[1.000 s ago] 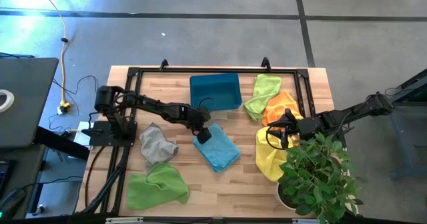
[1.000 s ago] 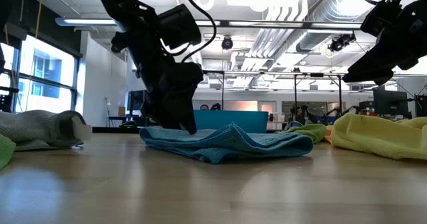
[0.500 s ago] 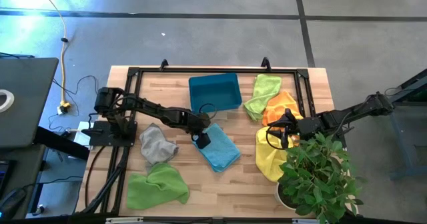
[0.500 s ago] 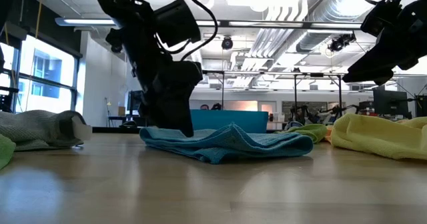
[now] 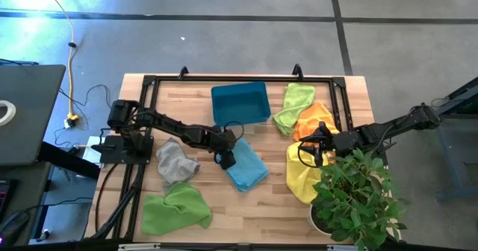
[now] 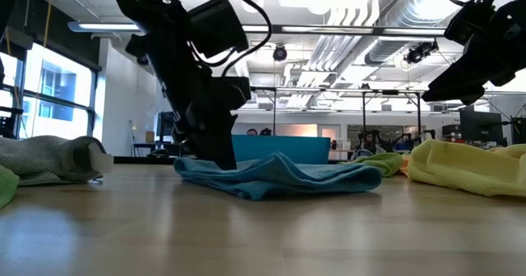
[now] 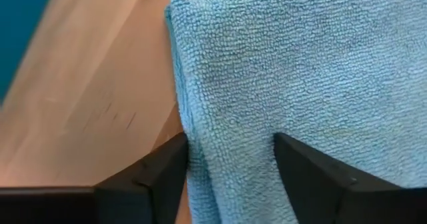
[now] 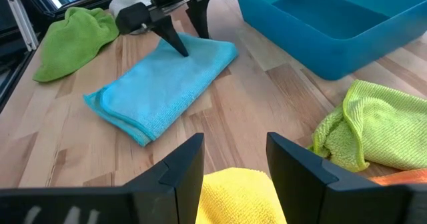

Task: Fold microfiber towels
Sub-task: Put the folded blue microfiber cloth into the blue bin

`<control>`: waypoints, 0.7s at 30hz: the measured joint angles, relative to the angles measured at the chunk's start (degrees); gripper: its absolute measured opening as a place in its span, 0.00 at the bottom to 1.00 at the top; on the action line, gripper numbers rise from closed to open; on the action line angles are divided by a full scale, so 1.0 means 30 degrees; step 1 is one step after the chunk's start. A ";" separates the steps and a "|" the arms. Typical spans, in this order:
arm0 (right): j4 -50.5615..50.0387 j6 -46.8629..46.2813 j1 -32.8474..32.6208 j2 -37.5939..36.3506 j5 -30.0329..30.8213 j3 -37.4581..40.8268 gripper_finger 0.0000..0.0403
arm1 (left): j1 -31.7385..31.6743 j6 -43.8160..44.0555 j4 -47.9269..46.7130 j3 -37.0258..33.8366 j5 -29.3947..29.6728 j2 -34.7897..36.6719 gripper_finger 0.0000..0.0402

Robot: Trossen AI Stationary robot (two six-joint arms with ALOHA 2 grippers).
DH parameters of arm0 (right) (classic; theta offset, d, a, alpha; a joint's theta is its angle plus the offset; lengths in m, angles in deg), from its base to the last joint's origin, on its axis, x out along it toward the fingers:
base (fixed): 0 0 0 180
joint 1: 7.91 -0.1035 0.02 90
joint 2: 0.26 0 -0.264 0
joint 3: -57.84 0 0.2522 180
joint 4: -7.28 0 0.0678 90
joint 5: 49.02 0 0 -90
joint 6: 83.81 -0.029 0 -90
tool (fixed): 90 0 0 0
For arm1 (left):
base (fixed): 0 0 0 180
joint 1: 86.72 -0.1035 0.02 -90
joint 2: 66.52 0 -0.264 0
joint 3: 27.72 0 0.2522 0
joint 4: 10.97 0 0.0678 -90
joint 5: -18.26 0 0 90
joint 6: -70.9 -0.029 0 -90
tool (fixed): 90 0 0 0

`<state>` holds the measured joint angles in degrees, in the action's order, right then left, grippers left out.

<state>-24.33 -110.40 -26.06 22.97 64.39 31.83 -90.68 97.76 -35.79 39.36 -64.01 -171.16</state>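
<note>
1. High view: since a second ago, left tool (image 5: 226, 157) has barely moved, closing on the blue towel's edge.
2. Left wrist: fingers (image 7: 303, 171) spread, straddling the towel's edge.
3. Right wrist: right tool (image 8: 230, 159) parted, empty, over the yellow towel (image 8: 237, 194).
4. Judgement: fold being squared; grasp next.

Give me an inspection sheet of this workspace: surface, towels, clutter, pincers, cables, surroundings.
Surface: wooden table, black frame along its edges.
Job's things: folded light blue towel at centre; grey towel and green towel crumpled on the left; lime towel, orange towel and yellow towel heaped on the right.
Clutter: teal bin at the far edge; potted plant at the near right corner.
Pincers: left pincer open, fingers straddling the blue towel's corner; right pincer open, above the yellow towel, holding nothing.
Cables: yellow cable on the floor.
Surroundings: grey floor; open hall behind.
</note>
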 joint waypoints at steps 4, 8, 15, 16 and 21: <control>0.0000 0.0007 -0.0002 0.0000 -0.0002 0.0000 0.38 | 0.0084 -0.0005 0.0132 -0.0012 0.0598 -0.0042 0.35; 0.0000 0.0002 0.0005 0.0000 -0.0002 0.0000 0.38 | 0.0131 -0.0005 0.0545 -0.0014 0.0696 -0.0087 0.19; 0.0000 0.0001 0.0002 0.0000 0.0002 0.0000 0.38 | 0.0131 -0.0006 0.0527 0.0517 0.0078 -0.0146 0.02; 0.0000 0.0000 -0.0002 0.0000 -0.0002 0.0000 0.38 | 0.0137 -0.0007 0.0515 0.0741 0.0073 -0.0146 0.03; 0.0000 0.0000 -0.0002 0.0000 -0.0002 0.0000 0.38 | 0.0076 -0.0361 0.0469 0.2363 0.0158 -0.0073 0.02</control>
<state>-24.33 -110.40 -26.07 22.97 64.38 31.83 -90.45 96.67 -34.39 46.45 -63.53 -171.37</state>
